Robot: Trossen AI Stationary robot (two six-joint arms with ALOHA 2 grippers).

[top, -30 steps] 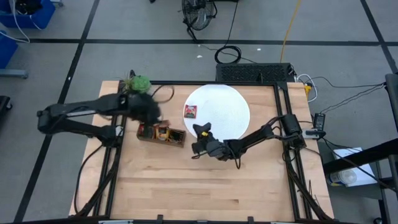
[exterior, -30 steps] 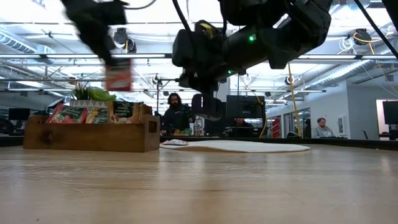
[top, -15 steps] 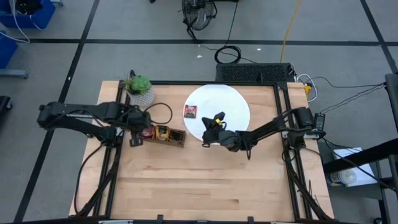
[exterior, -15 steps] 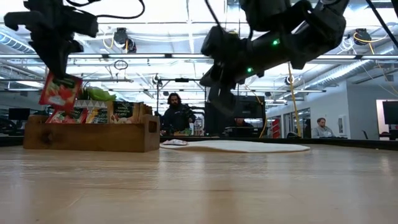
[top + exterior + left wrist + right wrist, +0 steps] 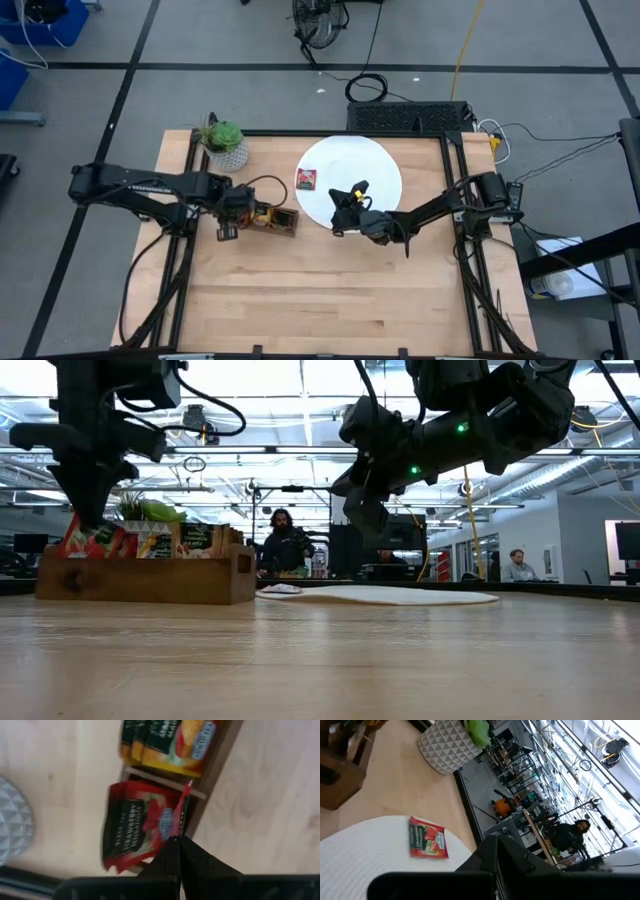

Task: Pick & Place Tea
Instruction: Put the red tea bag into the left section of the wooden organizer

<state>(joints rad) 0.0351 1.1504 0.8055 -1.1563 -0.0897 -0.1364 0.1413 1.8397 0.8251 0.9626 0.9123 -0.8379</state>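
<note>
- At the wooden tray [image 5: 262,216], our landmark on the surface [image 5: 330,290]: we log a long compartmented box holding red and yellow tea sachets [image 5: 145,822] on edge, so that each presents a thin upper rim.
- Over the tray's end nearest the potted plant [image 5: 224,140]: the left pincer [image 5: 229,212], fingers together, tips pressed on the rim of a red strawberry sachet [image 5: 182,810] being lowered into that end compartment. We judge it clamped on that sachet.
- Right beside the tray, toward the other arm: the white disc [image 5: 375,170], which we take as the pick-up zone, flat and rimless.
- On the disc's edge nearest the tray: one red sachet [image 5: 306,179] lying flat, label up, still to be moved to the tray.
- Beyond the tray, over the disc's near rim: the right pincer [image 5: 348,202], fingers together and holding nothing, raised clear of the disc, which we read as waiting out of the left arm's path.
</note>
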